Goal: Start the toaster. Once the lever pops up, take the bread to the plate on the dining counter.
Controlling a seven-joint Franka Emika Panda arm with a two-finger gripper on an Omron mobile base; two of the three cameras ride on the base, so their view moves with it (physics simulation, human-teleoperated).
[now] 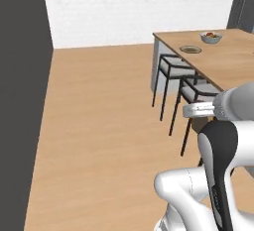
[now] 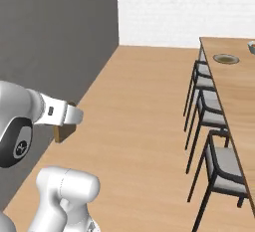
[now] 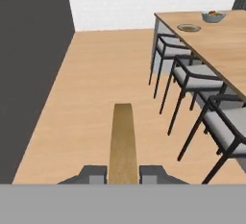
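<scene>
Scanning left to right from my remote seat:
Wall: I see a dark grey wall point(image 3: 29, 74) along the left, with light wood floor point(image 1: 99, 126) beside it.
Gripper: my gripper point(image 3: 123, 172) sits low in the hand view, jaws closed tight on the bread point(image 3: 122, 141), which stands edge-on between the fingertips point(image 3: 93, 172) and sticks out ahead of them. In the right base view I see the slice point(image 2: 63, 132) at the end of the arm, above the floor.
Chairs: dark-framed chairs point(image 3: 192, 79) with grey seats line the counter's near side.
Dining counter: the dining counter point(image 3: 226, 45) runs along the right, well apart from the hand.
Plate: the plate point(image 3: 189, 27) lies near the counter's far end.
Bowl: a fruit bowl point(image 3: 213, 16) sits just beyond the plate.
</scene>
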